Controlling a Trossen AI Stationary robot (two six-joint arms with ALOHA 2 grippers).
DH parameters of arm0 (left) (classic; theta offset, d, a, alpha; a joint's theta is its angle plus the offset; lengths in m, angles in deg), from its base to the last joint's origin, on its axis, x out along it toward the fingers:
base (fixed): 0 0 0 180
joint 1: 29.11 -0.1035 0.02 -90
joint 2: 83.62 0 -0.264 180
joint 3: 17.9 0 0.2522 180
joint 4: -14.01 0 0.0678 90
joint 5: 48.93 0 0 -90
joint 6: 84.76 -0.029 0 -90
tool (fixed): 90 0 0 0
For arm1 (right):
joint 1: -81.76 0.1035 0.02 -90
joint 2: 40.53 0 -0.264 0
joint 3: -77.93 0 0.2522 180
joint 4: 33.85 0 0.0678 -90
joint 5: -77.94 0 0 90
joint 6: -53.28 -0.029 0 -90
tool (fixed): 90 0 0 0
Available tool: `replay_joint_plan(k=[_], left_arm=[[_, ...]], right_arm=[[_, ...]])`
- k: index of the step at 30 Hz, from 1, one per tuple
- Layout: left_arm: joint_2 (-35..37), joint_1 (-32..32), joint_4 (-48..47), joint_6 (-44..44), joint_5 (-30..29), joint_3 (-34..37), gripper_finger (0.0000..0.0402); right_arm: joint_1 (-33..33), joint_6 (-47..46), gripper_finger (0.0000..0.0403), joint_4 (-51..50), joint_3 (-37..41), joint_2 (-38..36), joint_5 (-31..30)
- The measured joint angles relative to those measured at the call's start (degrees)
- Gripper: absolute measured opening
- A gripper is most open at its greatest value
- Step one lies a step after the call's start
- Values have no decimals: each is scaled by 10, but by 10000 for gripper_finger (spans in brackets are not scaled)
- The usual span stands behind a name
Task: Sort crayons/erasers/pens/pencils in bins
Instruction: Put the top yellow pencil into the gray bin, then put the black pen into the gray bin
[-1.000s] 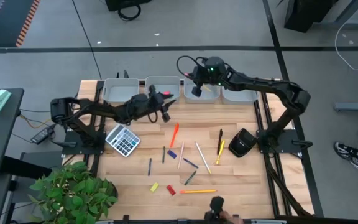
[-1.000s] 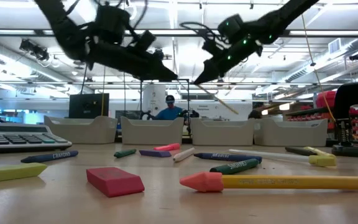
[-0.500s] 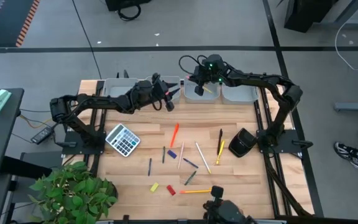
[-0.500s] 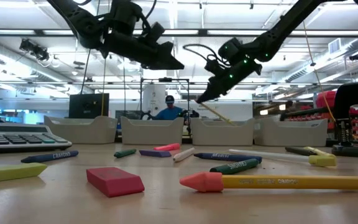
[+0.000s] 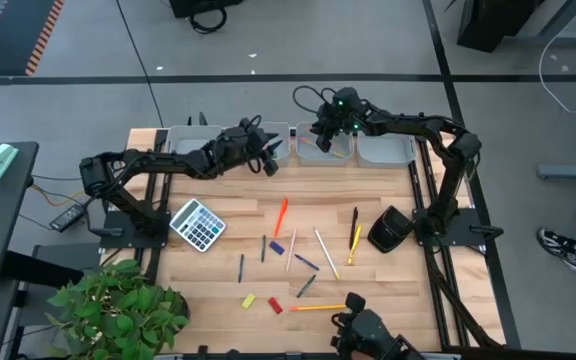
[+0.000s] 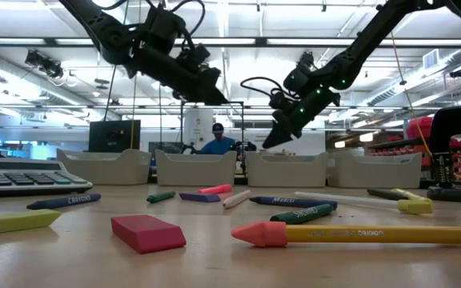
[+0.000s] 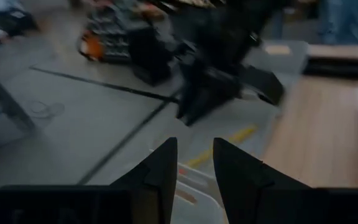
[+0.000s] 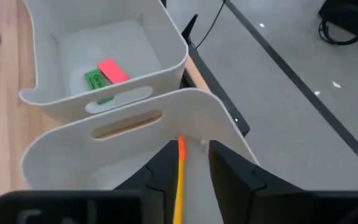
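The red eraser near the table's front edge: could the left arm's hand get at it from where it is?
Probably yes: the red eraser lies in the open, nothing over it, though the left hand hovers far off by the bins.

**Where everything sits on the table**

Four bins (image 5: 264,143) stand side by side in a row along the far edge of the table (image 5: 388,280). The left gripper (image 5: 271,152) hangs above the second bin from the left. The right gripper (image 5: 318,140) hangs above the third bin, and a pencil (image 8: 179,180) lies in that bin, just past its fingers. Two erasers (image 8: 106,76) lie side by side in the next bin over (the second one). A calculator (image 5: 197,224) sits at the left side of the table. Crayons, pens and pencils (image 5: 320,251) lie spread over the middle. Two more erasers (image 5: 262,302) lie near the front edge. A plant (image 5: 118,310) stands off the front left corner.
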Motion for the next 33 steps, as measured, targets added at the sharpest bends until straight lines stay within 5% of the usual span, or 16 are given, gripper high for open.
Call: replay_joint_plan(k=[14, 24, 33], left_arm=[[0, -59, 24, -29, 37, -42, 110], [-4, -94, -11, -33, 136, -43, 116], [-2, -91, -89, -91, 146, -43, 102]], right_arm=[[18, -99, 123, -74, 0, -63, 5], [156, -177, 122, -305, 0, -78, -120], [261, -401, 122, -521, 0, -78, -137]])
